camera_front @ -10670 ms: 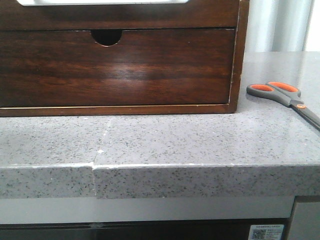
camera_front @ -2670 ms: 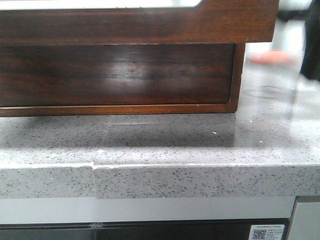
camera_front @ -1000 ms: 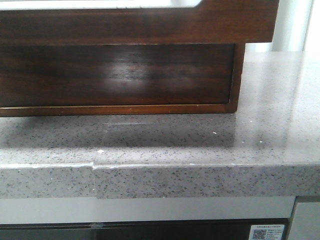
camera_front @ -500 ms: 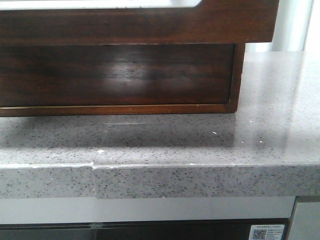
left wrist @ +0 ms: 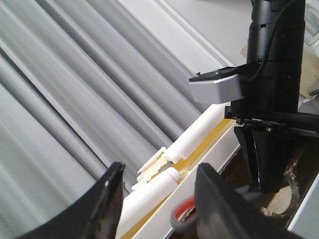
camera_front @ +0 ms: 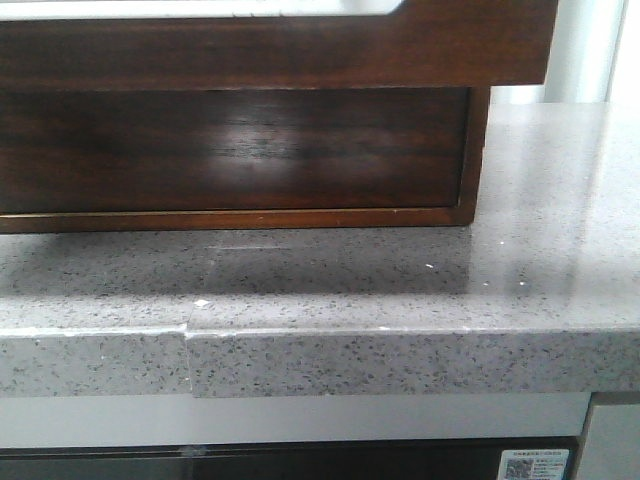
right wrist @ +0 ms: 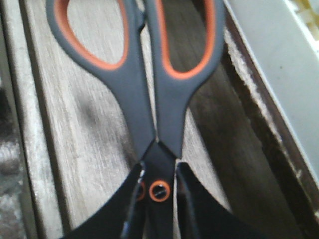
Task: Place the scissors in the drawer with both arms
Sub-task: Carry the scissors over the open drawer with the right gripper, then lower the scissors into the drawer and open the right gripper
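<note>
Speckled grey countertop (camera_front: pixel 400 290) is filling the foreground, with the pulled-out drawer (camera_front: pixel 300 45) overhanging it and jutting from the dark wood frame (camera_front: pixel 478 150). Right gripper (right wrist: pixel 158 199) is pinching the scissors (right wrist: pixel 149 94) at the pivot, over the drawer's wood floor. Left gripper (left wrist: pixel 159 199) is hanging wide open, gripping nothing, close above the drawer too.

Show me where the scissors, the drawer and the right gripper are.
scissors (right wrist: pixel 172 107), right wrist view, on a grey handle.
drawer (camera_front: pixel 300 45), front view, on its pulled-out front.
right gripper (right wrist: pixel 158 199), right wrist view, between fingertips at the pivot.
</note>
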`<state>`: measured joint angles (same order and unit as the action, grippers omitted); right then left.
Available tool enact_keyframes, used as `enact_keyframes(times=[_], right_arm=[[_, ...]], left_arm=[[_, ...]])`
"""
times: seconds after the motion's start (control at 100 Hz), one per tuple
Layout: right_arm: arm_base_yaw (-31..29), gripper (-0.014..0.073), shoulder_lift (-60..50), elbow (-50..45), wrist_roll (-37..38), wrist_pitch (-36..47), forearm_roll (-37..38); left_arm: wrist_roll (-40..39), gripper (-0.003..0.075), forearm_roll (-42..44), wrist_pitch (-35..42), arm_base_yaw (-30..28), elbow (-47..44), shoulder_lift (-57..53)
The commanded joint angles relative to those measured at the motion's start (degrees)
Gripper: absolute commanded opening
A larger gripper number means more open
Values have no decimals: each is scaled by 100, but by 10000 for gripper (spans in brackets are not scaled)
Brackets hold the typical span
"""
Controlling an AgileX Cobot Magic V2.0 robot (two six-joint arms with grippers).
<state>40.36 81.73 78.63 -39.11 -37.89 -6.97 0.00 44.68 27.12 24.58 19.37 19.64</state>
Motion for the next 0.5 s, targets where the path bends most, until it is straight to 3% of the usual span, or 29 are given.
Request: enact_keyframes(times=[0.0,0.49], right_arm=[[2,241,-171,192,-27,380,-2],[2,262,-446,213,-5,393,-2]], left_arm=[[-116,313,-242,205,33,168,42],[-116,313,-242,205,33,168,42]])
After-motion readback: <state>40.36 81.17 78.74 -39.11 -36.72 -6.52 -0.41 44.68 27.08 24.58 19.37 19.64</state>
